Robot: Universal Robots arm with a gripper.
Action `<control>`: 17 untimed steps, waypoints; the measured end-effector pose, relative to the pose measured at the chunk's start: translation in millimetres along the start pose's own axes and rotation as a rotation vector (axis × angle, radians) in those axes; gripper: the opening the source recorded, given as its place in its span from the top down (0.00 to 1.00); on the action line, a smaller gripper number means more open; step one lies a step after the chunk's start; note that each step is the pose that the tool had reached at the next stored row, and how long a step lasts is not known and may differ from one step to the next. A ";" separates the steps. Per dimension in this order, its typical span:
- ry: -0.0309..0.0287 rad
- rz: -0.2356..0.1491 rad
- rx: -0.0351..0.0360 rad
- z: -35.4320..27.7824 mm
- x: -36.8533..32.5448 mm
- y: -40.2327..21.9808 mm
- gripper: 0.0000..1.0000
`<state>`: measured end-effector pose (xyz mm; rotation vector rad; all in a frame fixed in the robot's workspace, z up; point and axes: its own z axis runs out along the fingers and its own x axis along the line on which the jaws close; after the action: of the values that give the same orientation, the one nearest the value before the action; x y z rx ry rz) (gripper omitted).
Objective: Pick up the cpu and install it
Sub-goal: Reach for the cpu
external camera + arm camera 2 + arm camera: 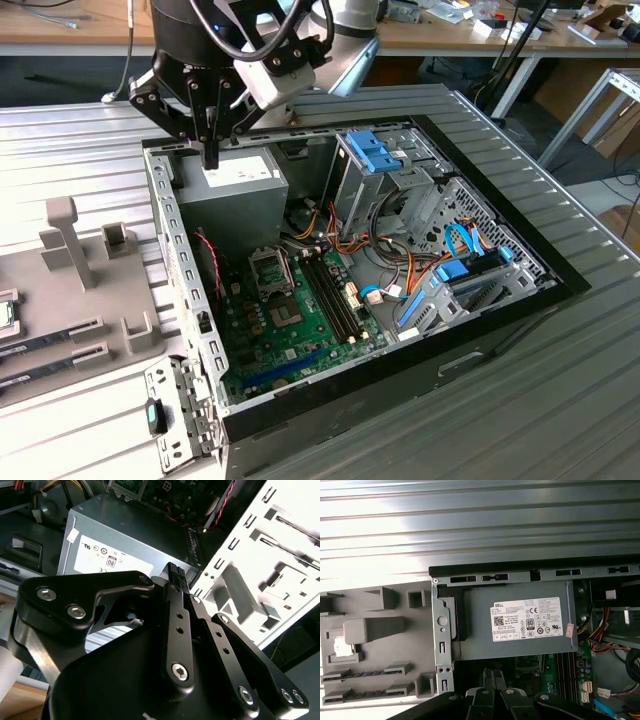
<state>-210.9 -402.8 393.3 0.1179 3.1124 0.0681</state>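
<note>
Cpu (342, 647) (silvery square) lies on grey fixture (385, 650).

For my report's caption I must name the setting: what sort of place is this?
Probably a robotics lab or workshop: an open desktop computer case lies on a ribbed metal table, a grey parts fixture beside it, with wooden workbenches behind.

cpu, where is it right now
The cpu lies in a recess of the grey holder tray, at the exterior view's far left, outside the computer case and beside the memory sticks.
</note>
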 end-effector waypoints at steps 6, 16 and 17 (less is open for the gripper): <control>0.0000 0.000 0.0000 -0.1 2.4 -0.2 0.89; 0.0000 0.000 0.0000 -0.2 6.6 -0.5 0.89; 0.0000 0.000 0.0000 -0.2 7.4 -0.6 0.89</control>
<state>-218.3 -402.8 393.3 0.1179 3.1124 0.0681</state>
